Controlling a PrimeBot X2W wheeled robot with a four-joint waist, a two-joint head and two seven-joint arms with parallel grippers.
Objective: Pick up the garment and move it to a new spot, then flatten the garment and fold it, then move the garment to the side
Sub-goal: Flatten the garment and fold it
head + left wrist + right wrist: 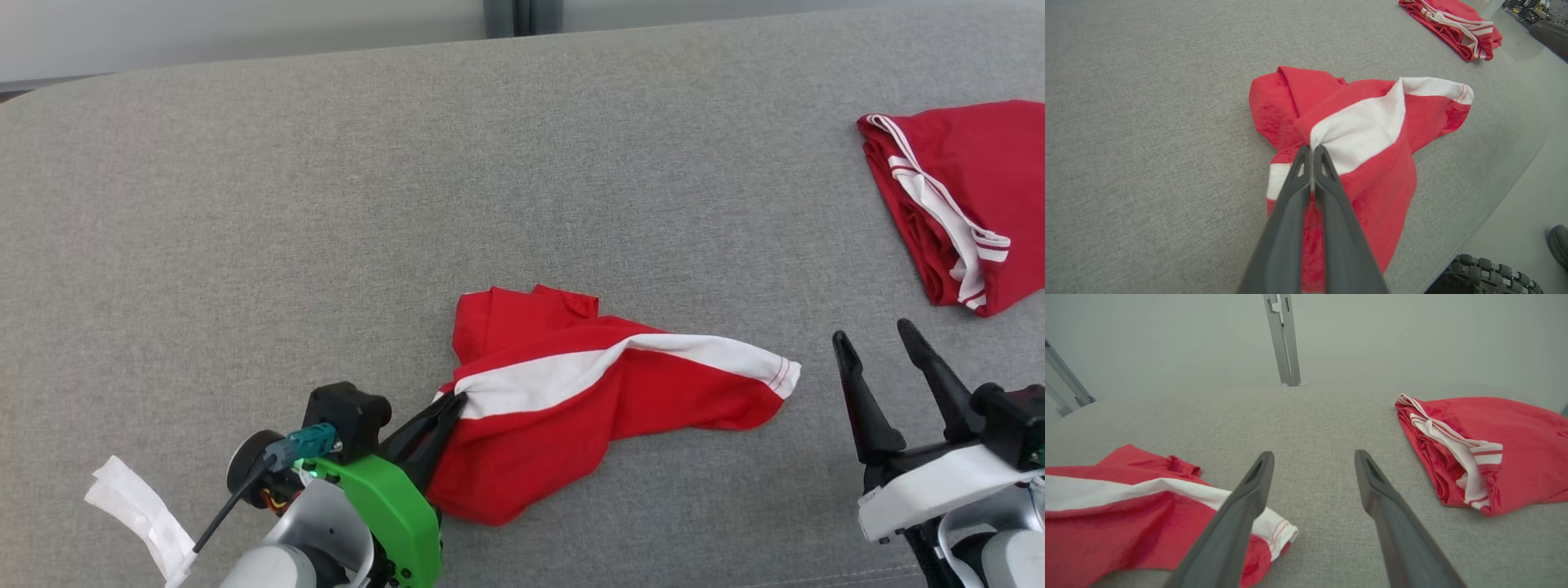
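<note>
Left gripper (455, 400): clamped on red-and-white garment (555, 425), near front edge of tabletop (245, 245). Right gripper (872, 331): spread, empty. Pick-up step judged in hand; next, close right gripper on the garment's other end.

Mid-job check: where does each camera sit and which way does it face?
Head: up top, looking down at the table; left gripper shut on the garment, right gripper open.
Left wrist: along its shut fingers at the garment, toward the folded garment.
Right wrist: along its spread fingers across the table to the wall.
Shared: all three show both garments.
</note>
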